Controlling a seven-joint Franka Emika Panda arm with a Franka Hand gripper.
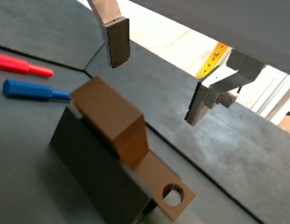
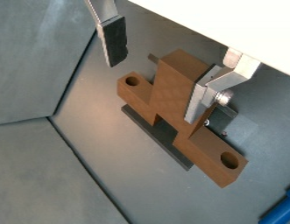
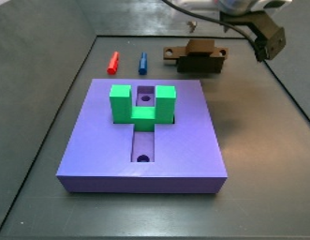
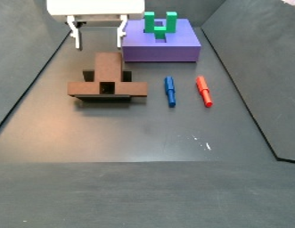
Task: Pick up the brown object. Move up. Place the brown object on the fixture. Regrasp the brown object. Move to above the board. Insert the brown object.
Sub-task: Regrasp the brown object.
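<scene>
The brown object (image 4: 108, 78) rests on the dark fixture (image 4: 109, 100), its bar with round end holes lying across the fixture (image 2: 168, 144). In both wrist views the brown object (image 1: 112, 114) (image 2: 171, 101) lies below the fingers and is not touched. My gripper (image 4: 98, 34) hovers open just above and behind it, nothing between its fingers (image 1: 116, 42). From the board's side the gripper (image 3: 232, 33) hangs above the brown object (image 3: 195, 52). The purple board (image 3: 183, 141) carries a green U-shaped block (image 3: 142, 103).
A red marker (image 4: 204, 91) and a blue marker (image 4: 170, 91) lie on the dark floor between the fixture and the right wall; both show again (image 1: 18, 63) (image 1: 30, 89). Dark walls enclose the work area (image 4: 30, 62).
</scene>
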